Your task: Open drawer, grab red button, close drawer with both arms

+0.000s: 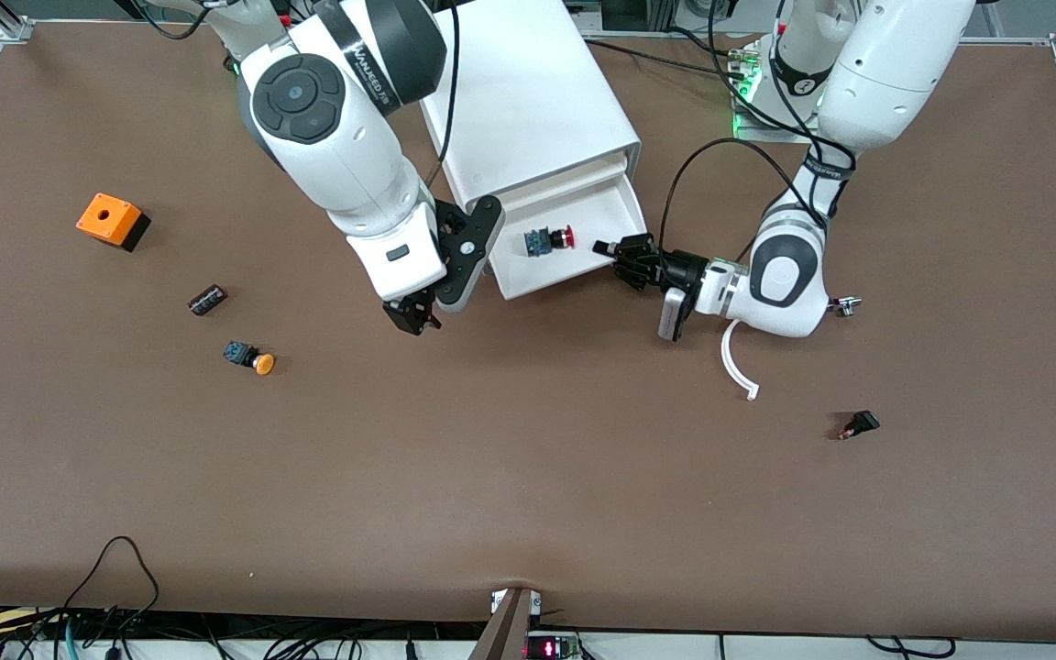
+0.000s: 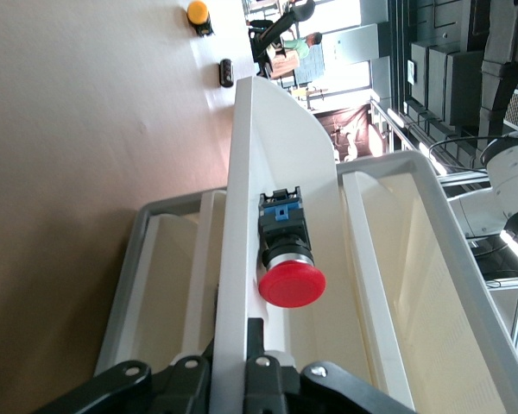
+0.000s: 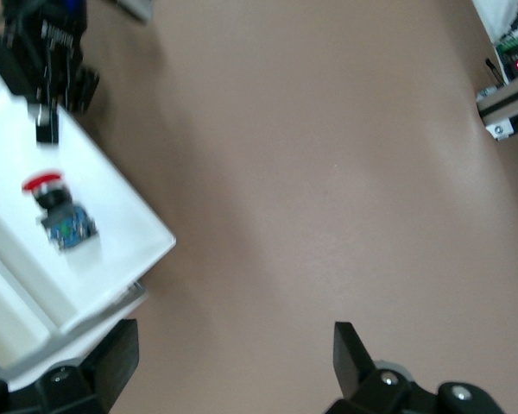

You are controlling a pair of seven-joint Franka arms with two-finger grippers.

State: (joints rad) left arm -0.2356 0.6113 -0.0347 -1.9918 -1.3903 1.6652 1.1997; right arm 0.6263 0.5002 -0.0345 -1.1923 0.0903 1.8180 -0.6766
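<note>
Left gripper (image 1: 618, 258) clamped on drawer (image 1: 615, 213) wall at its end. Right gripper (image 1: 413, 316) spread wide over table beside drawer — empty. Button (image 1: 548, 241) lies inside open drawer; descend straight, pinch body, steady drawer.

The open drawer (image 1: 574, 252) is unobstructed from above, with bare floor around the red button (image 1: 550, 241). The left gripper (image 1: 608, 249) crowds its front corner; the right gripper (image 1: 415, 314) hangs open beside the other corner.
</note>
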